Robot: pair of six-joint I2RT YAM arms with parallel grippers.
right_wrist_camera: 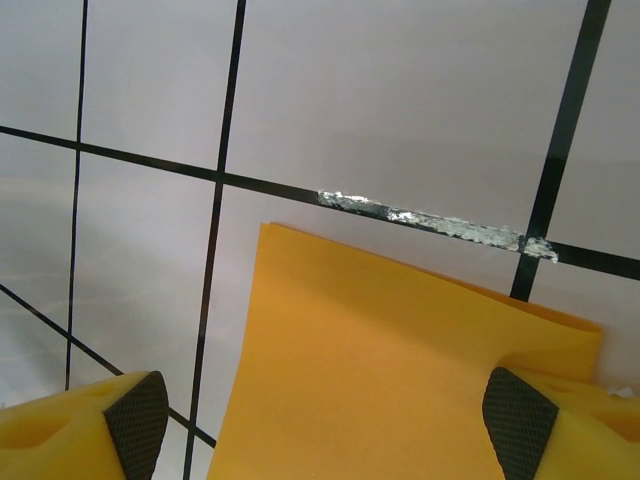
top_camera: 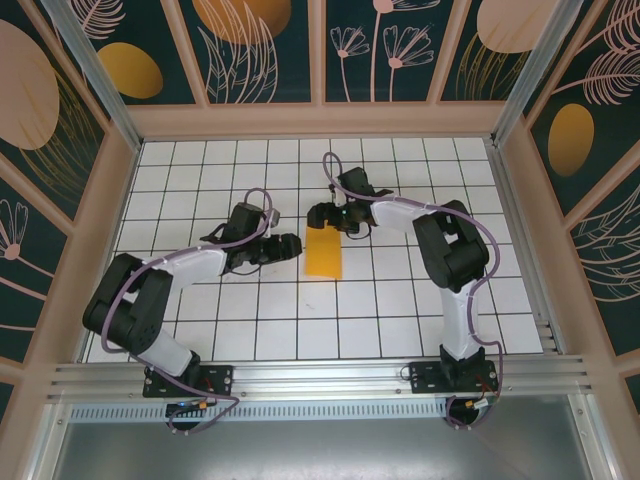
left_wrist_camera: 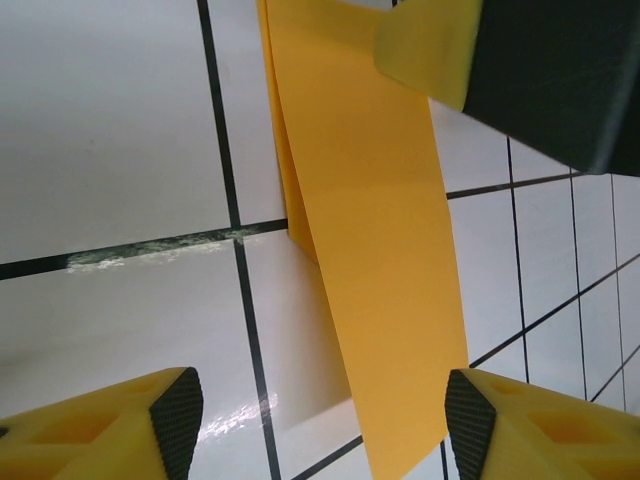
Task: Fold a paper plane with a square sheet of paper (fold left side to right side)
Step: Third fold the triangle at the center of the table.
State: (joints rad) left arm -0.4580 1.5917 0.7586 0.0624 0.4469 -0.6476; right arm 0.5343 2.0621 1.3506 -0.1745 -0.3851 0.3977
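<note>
The square sheet of paper lies on the white grid table, doubled over into an orange-yellow strip about one tile wide. My left gripper is at its left edge, low over the table. In the left wrist view the sheet runs between the open left gripper, its top layer lifted off the lower one. My right gripper presses down on the strip's far end. In the right wrist view the paper lies flat under the open right gripper, the right-hand finger resting on it. The paper plane is out of view.
The table is a white grid with black lines, walled by wooden frames on the left, right and far sides. An aluminium rail runs along the near edge by the arm bases. A finger of the right gripper shows in the left wrist view.
</note>
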